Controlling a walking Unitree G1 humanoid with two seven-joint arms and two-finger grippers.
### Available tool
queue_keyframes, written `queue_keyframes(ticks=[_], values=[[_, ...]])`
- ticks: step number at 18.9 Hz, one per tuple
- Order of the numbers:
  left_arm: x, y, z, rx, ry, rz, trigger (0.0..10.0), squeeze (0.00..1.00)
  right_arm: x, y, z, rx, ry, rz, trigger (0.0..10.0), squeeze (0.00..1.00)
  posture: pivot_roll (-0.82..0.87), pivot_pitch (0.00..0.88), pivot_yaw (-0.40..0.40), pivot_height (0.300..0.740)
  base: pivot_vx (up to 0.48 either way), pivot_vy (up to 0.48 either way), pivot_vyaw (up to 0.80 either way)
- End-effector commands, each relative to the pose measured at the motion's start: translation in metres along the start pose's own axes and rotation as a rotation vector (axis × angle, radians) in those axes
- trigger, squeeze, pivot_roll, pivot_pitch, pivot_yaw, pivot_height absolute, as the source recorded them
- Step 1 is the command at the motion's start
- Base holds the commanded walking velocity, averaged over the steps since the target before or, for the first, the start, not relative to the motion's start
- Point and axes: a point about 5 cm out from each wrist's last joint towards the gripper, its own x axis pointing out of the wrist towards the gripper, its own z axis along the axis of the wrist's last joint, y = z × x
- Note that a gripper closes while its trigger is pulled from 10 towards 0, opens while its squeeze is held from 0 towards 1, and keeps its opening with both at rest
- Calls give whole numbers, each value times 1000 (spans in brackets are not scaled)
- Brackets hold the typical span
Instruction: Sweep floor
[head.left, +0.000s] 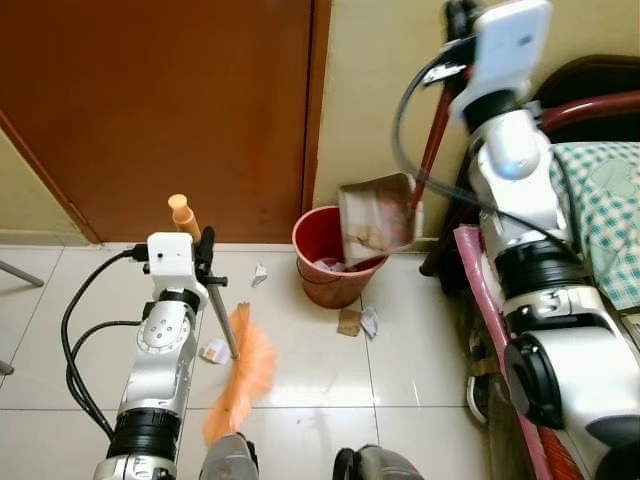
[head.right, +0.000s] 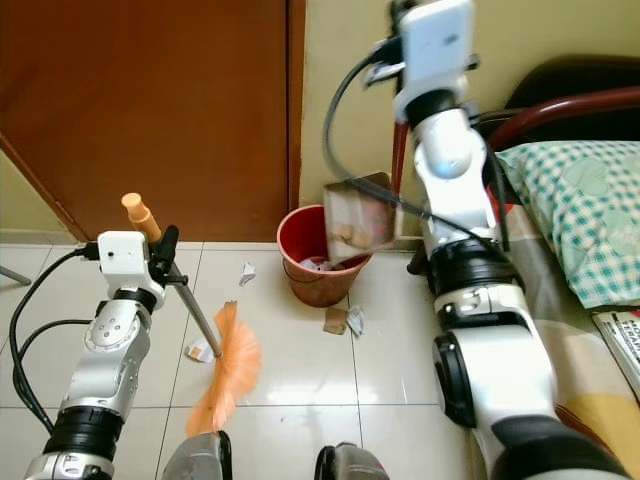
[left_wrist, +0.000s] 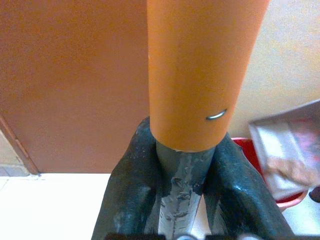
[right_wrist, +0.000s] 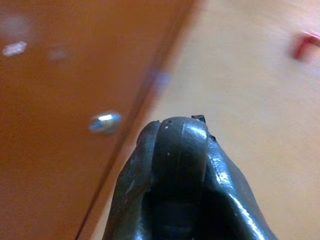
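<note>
Raised at upper right, the right gripper (head.left: 458, 18) clamps the dustpan (head.left: 377, 222) handle, pan tilted over the red bucket (head.left: 330, 262); scraps (head.left: 357, 321) lie just below, nearer the broom (head.left: 240, 372) gripped by the left gripper (head.left: 203, 262).

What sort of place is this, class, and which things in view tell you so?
Probably a bedroom in a home: a brown wooden door, a tiled floor with a red bin, and a checked pillow on a bed.

Head eyes look down, sharing the bucket (head.left: 333, 262); wrist views close-up.

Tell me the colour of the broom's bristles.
Orange; the broom's bristles show best in the left eye view, on the floor tiles.
</note>
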Motion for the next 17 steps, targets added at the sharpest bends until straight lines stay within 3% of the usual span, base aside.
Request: queue_keyframes(ticks=[1,3,5,15,16,17], values=[[-2,-6,-8,-15,38,-26,10000,0,2,11,18,-104,-116,105,10000,0,-8,35,-67,740,0,0,0],[-2,-6,-8,-14,39,-27,10000,0,-8,35,14,-191,-145,260,10000,0,-8,37,-68,740,0,0,0],[-3,-6,-9,-14,40,-27,10000,0,-15,46,11,-216,-156,315,10000,0,-8,39,-69,740,0,0,0],[-2,-8,-9,-16,40,-30,10000,0,-9,44,23,-175,-211,267,10000,0,-10,38,-71,740,0,0,0],[-2,-8,-8,-17,40,-29,10000,0,-2,39,38,-128,-258,220,10000,0,-11,36,-75,740,0,0,0],[-2,-8,-8,-17,40,-29,10000,0,-2,39,38,-128,-258,220,10000,0,-11,36,-75,740,0,0,0]])
